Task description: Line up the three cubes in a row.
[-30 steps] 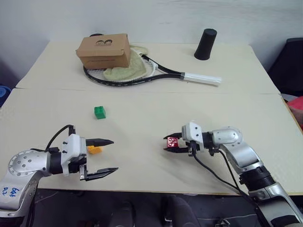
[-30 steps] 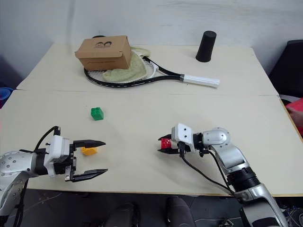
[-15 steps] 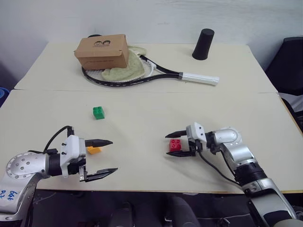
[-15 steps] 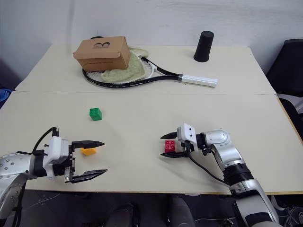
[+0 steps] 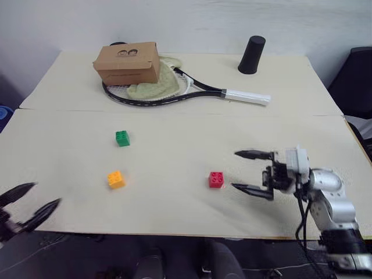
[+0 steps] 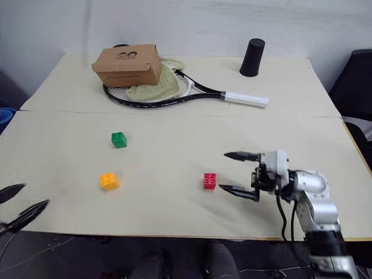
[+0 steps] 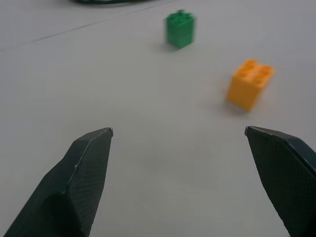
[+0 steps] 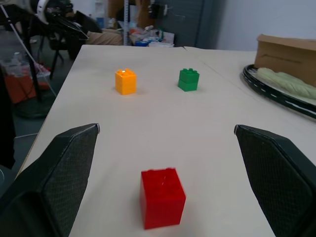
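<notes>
Near the worktop's front edge sit the small orange studded plastic brick and red studded plastic brick, the green studded plastic brick farther back. The right pincer gapes empty beside the red one; the left pincer spreads wide off the front-left corner.

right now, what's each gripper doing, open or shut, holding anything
Left gripper: open, holding nothing, off the table's near left edge.
Right gripper: open, holding nothing; the red cube sits free on the table just beyond its fingertips.
</notes>
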You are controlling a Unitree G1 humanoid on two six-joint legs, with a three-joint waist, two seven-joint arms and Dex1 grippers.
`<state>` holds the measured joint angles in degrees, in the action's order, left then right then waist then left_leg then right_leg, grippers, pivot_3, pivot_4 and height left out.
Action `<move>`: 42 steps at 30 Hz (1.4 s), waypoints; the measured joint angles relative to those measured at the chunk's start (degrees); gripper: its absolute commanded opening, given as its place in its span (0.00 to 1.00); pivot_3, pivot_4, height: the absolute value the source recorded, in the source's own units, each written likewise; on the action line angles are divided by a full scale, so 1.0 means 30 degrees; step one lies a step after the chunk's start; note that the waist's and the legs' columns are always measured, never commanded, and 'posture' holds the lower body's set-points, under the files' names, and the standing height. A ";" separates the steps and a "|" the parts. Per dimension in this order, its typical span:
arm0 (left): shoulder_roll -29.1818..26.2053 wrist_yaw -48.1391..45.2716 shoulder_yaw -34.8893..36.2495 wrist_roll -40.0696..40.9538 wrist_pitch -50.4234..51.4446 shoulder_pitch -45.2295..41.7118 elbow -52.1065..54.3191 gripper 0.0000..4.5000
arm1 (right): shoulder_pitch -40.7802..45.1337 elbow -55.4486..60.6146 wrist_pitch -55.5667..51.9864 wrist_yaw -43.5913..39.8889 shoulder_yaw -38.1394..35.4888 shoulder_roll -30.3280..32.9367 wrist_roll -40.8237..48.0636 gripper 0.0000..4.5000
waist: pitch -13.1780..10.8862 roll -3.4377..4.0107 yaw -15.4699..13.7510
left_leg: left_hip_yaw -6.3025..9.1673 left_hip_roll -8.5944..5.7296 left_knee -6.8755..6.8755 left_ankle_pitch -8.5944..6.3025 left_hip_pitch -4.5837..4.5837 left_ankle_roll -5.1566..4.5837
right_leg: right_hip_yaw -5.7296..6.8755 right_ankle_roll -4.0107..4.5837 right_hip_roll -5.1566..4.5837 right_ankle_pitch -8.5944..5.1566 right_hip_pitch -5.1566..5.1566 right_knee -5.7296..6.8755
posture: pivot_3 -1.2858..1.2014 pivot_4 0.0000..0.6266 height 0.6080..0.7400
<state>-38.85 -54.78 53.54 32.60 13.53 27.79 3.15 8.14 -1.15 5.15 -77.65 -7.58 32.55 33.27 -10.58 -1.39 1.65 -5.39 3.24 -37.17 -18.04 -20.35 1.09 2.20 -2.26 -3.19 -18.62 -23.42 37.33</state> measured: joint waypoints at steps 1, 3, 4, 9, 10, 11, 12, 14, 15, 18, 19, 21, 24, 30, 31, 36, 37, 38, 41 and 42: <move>0.0020 0.0112 0.0057 -0.0075 -0.0141 -0.0022 -0.0534 1.00 | -0.0487 0.0085 -0.0106 -0.0104 -0.0092 0.0055 0.0118 1.00 | 0.0001 -0.0001 -0.0018 | 0.0000 -0.0005 0.0000 0.0003 0.0005 -0.0006 | 0.0001 0.0000 -0.0012 0.0000 0.0006 0.0002 | 0.52 0.24 1.00; 0.0048 0.0333 0.0057 -0.0144 -0.0377 -0.0085 -0.1245 1.00 | -0.1398 0.0325 -0.0193 -0.0473 -0.0154 0.0201 0.0428 1.00 | 0.0011 -0.0018 -0.0030 | -0.0001 -0.0006 0.0006 0.0006 0.0007 -0.0010 | 0.0010 0.0002 -0.0031 0.0000 0.0008 0.0007 | 0.52 0.24 1.00; 0.0073 0.0477 -0.0023 -0.0147 -0.0400 -0.0179 -0.1318 1.00 | -0.1692 0.0353 -0.0171 -0.0524 -0.0248 0.0200 0.0506 1.00 | 0.0017 -0.0029 -0.0026 | 0.0002 -0.0006 0.0010 0.0006 0.0006 -0.0010 | 0.0012 0.0004 -0.0035 -0.0001 0.0007 0.0009 | 0.52 0.24 1.00; 0.0249 0.1386 -0.1736 0.0350 0.0500 -0.1799 0.0519 1.00 | -0.1832 0.1084 0.0394 -0.0083 -0.0830 0.0014 0.0669 1.00 | 0.0020 -0.0034 -0.0046 | 0.0016 -0.0005 0.0025 0.0006 0.0003 -0.0006 | 0.0027 0.0005 -0.0051 -0.0001 0.0006 0.0015 | 0.52 0.24 1.00; 0.0257 0.2100 -0.2592 0.0630 0.1214 -0.3256 0.1077 1.00 | -0.1687 0.1589 0.0343 0.0223 -0.0817 -0.0151 0.0783 1.00 | 0.0018 -0.0029 -0.0091 | 0.0017 -0.0003 0.0022 0.0016 0.0000 -0.0001 | 0.0053 0.0004 -0.0068 -0.0001 0.0010 0.0024 | 0.52 0.24 1.00; 0.0203 0.2767 -0.3336 0.0951 0.1848 -0.4703 0.1440 1.00 | -0.1560 0.2129 0.0249 0.0459 -0.0715 -0.0254 0.0894 1.00 | 0.0018 -0.0029 -0.0114 | 0.0016 0.0002 0.0023 0.0038 -0.0009 0.0011 | 0.0087 0.0004 -0.0078 -0.0001 0.0010 0.0031 | 0.52 0.24 1.00; 0.0186 0.3034 -0.3578 0.1078 0.2077 -0.5267 0.1625 1.00 | -0.1488 0.2343 0.0200 0.0525 -0.0651 -0.0283 0.0913 1.00 | 0.0021 -0.0034 -0.0104 | 0.0016 0.0002 0.0025 0.0044 -0.0011 0.0013 | 0.0091 0.0003 -0.0079 0.0000 0.0009 0.0037 | 0.52 0.24 1.00; -0.0127 0.4268 -0.4958 0.1311 0.3383 -0.8237 0.1644 1.00 | -0.1520 0.3006 -0.0081 0.0923 -0.0612 -0.0353 0.1093 1.00 | 0.0027 -0.0046 -0.0092 | 0.0019 0.0004 0.0021 0.0045 -0.0016 0.0020 | 0.0109 0.0001 -0.0078 0.0001 0.0017 0.0036 | 0.52 0.24 1.00; -0.0271 0.4635 -0.5599 0.1318 0.3817 -0.9351 0.1597 1.00 | -0.1506 0.3235 -0.0174 0.1106 -0.0571 -0.0400 0.1121 1.00 | 0.0029 -0.0048 -0.0080 | 0.0020 0.0002 0.0021 0.0046 -0.0024 0.0022 | 0.0115 -0.0006 -0.0078 0.0005 0.0019 0.0035 | 0.52 0.24 1.00; -0.1234 0.3951 -0.8623 0.0431 0.3890 -1.3878 -0.1214 1.00 | -0.1536 0.3568 -0.0545 0.1641 -0.0516 -0.0476 0.1182 1.00 | 0.0028 -0.0048 -0.0013 | 0.0000 -0.0007 0.0013 0.0050 -0.0035 0.0027 | 0.0117 -0.0016 -0.0064 0.0010 0.0005 0.0039 | 0.52 0.24 1.00; -0.1829 0.3073 -0.9949 -0.0452 0.3193 -1.5481 -0.3048 1.00 | -0.1506 0.3651 -0.0597 0.1779 -0.0490 -0.0489 0.1187 1.00 | 0.0027 -0.0046 0.0064 | -0.0027 -0.0003 0.0021 0.0051 -0.0033 0.0029 | 0.0103 -0.0017 -0.0044 0.0010 -0.0007 0.0038 | 0.52 0.24 1.00; -0.2495 0.1546 -1.1776 -0.2056 0.1654 -1.7743 -0.6456 1.00 | -0.1450 0.3695 -0.0662 0.1943 -0.0496 -0.0487 0.1197 1.00 | 0.0024 -0.0042 0.0109 | -0.0048 0.0000 0.0019 0.0056 -0.0027 0.0041 | 0.0097 -0.0017 -0.0005 0.0010 -0.0016 0.0040 | 0.52 0.24 1.00; -0.2797 -0.0230 -1.3784 -0.4270 -0.1197 -2.0972 -1.2108 1.00 | -0.1325 0.3775 -0.0760 0.2004 -0.0480 -0.0469 0.1160 1.00 | 0.0018 -0.0051 0.0003 | -0.0058 0.0025 -0.0006 0.0063 -0.0041 0.0054 | 0.0105 -0.0017 0.0028 0.0009 -0.0040 0.0050 | 0.52 0.24 1.00; -0.2264 -0.3610 -1.6409 -0.7445 -0.5870 -2.6155 -2.0478 1.00 | -0.1576 0.4392 -0.0843 0.2695 -0.0649 -0.0399 0.0997 1.00 | 0.0011 -0.0065 -0.0125 | -0.0058 0.0017 -0.0076 0.0061 -0.0126 0.0049 | 0.0197 -0.0036 0.0027 0.0018 -0.0063 0.0035 | 0.52 0.24 1.00; -0.2011 -0.3748 -1.6766 -0.8012 -0.6419 -2.7008 -2.1727 1.00 | -0.1967 0.4793 -0.0863 0.2940 -0.0779 -0.0377 0.0946 1.00 | 0.0010 -0.0066 -0.0143 | -0.0056 0.0016 -0.0096 0.0061 -0.0149 0.0049 | 0.0200 -0.0039 0.0024 0.0019 -0.0080 0.0040 | 0.52 0.24 1.00; -0.1357 -0.4032 -1.8041 -1.0174 -0.8096 -2.8620 -2.4662 1.00 | -0.2938 0.5621 -0.0907 0.3832 -0.1351 -0.0165 0.0789 1.00 | 0.0008 -0.0071 -0.0079 | -0.0053 0.0015 -0.0214 0.0055 -0.0251 0.0039 | 0.0251 -0.0086 0.0026 0.0045 -0.0135 0.0070 | 0.52 0.24 1.00; -0.1274 -0.4013 -1.8140 -1.0379 -0.8107 -2.8659 -2.4886 1.00 | -0.3018 0.5719 -0.0912 0.4013 -0.1438 -0.0080 0.0789 1.00 | 0.0008 -0.0072 -0.0048 | -0.0052 0.0015 -0.0221 0.0042 -0.0250 0.0014 | 0.0251 -0.0089 0.0024 0.0046 -0.0135 0.0080 | 0.52 0.24 1.00; -0.1116 -0.3827 -1.8237 -1.0728 -0.8158 -2.8823 -2.5302 1.00 | -0.3213 0.5970 -0.0940 0.4252 -0.1522 -0.0019 0.0778 1.00 | 0.0006 -0.0074 -0.0046 | -0.0046 0.0018 -0.0231 0.0041 -0.0251 0.0011 | 0.0249 -0.0089 0.0023 0.0046 -0.0135 0.0089 | 0.52 0.24 1.00; -0.0571 -0.3122 -1.8381 -1.1464 -0.8268 -2.9217 -2.5967 1.00 | -0.3651 0.6815 -0.0999 0.4927 -0.1696 -0.0005 0.0751 1.00 | 0.0004 -0.0080 -0.0101 | -0.0020 0.0019 -0.0239 0.0041 -0.0263 0.0011 | 0.0239 -0.0088 0.0022 0.0046 -0.0133 0.0092 | 0.52 0.24 1.00; -0.0409 -0.2914 -1.8400 -1.1686 -0.8271 -2.9307 -2.6079 1.00 | -0.3782 0.7080 -0.1041 0.5128 -0.1798 0.0014 0.0750 1.00 | 0.0004 -0.0080 -0.0105 | -0.0021 0.0016 -0.0242 0.0041 -0.0267 0.0013 | 0.0238 -0.0088 0.0018 0.0046 -0.0134 0.0095 | 0.52 0.24 1.00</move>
<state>-40.08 -63.52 -1.66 -2.46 -11.28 -60.14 -75.09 -3.20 20.09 2.03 -62.26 -12.97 32.59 35.52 -10.57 -1.63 1.34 -5.46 3.28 -37.90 -17.91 -21.15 1.12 2.91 -2.52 -3.13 -18.48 -23.82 37.62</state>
